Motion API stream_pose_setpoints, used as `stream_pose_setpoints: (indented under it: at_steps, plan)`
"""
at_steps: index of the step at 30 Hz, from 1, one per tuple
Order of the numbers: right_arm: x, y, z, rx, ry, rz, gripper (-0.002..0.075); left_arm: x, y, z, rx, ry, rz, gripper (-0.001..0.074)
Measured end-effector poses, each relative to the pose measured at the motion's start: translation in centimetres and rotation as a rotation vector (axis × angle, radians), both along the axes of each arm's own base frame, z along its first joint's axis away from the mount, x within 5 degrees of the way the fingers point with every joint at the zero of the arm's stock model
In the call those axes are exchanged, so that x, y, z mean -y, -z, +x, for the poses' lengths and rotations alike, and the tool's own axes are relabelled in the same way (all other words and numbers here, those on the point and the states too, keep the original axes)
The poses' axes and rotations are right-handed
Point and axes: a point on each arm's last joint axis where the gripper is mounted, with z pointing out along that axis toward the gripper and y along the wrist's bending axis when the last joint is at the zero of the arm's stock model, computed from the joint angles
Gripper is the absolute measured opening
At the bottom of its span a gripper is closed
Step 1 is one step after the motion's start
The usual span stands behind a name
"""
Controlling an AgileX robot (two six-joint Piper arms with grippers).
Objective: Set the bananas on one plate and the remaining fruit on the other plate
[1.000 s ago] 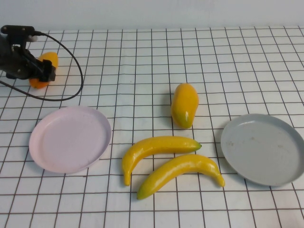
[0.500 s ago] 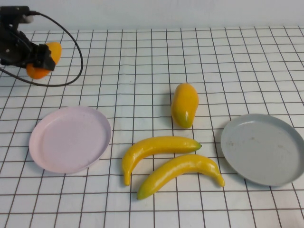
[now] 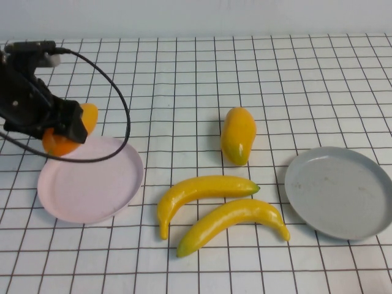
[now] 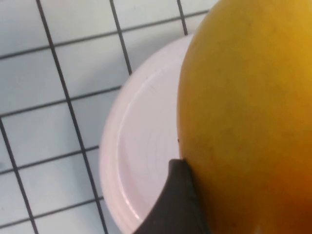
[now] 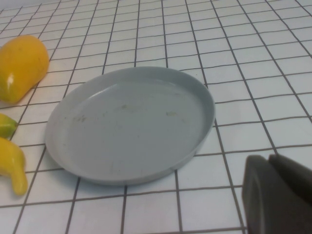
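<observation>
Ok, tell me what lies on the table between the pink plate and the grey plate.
In the high view, the two bananas lie side by side between the pink plate and the grey plate; the yellow mango sits just beyond them.

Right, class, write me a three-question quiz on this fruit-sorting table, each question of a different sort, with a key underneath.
1. True or false: the left gripper, at the far rim of the pink plate, holds the orange mango in its jaws.
2. How many bananas lie on the grey plate?
A. none
B. one
C. two
3. Fill in: the right gripper is parked beside the ____ plate, jaws shut on nothing.

Key
1. True.
2. A. Both bananas lie on the checked cloth, between the plates.
3. Grey. The yellow mango also waits on the cloth.
</observation>
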Motion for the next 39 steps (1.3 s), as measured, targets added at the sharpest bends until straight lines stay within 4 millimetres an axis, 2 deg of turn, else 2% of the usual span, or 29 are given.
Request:
stream_pose_setpoints:
  at_steps: [4, 8, 16, 21, 23, 27, 29, 35, 37, 39]
  plan:
    - [0.0, 0.0, 0.0, 0.000, 0.000, 0.000, -0.0015, 0.7, 1.3, -3.3, 0.066, -0.070, -0.006, 0.0525]
    - [0.0, 0.0, 0.0, 0.000, 0.000, 0.000, -0.0015, 0.4, 3.4, -4.6, 0.070, -0.174, -0.030, 0.0525]
    - [0.0, 0.0, 0.0, 0.000, 0.000, 0.000, -0.0015, 0.4, 7.6, -4.2, -0.055, -0.220, -0.013, 0.0531]
    - [0.0, 0.0, 0.0, 0.000, 0.000, 0.000, -0.0015, 0.3, 8.2, -3.9, -0.048, -0.205, 0.005, 0.0656]
    - [0.0, 0.0, 0.0, 0.000, 0.000, 0.000, -0.0015, 0.4, 8.1, -3.9, -0.039, -0.187, -0.001, 0.0667]
    - [0.0, 0.0, 0.0, 0.000, 0.000, 0.000, -0.0015, 0.6, 7.1, -4.1, -0.022, -0.168, -0.026, 0.0668]
    - [0.0, 0.0, 0.0, 0.000, 0.000, 0.000, -0.0015, 0.7, 5.8, -4.3, -0.013, -0.156, -0.038, 0.0668]
    - [0.0, 0.0, 0.0, 0.000, 0.000, 0.000, -0.0015, 1.5, -0.7, -4.5, 0.074, -0.118, -0.103, 0.0668]
    - [0.0, 0.0, 0.0, 0.000, 0.000, 0.000, -0.0015, 2.6, -2.7, -4.4, 0.132, -0.096, -0.121, 0.0668]
    - [0.0, 0.0, 0.0, 0.000, 0.000, 0.000, -0.0015, 4.0, -3.7, -4.1, 0.183, -0.088, -0.147, 0.0668]
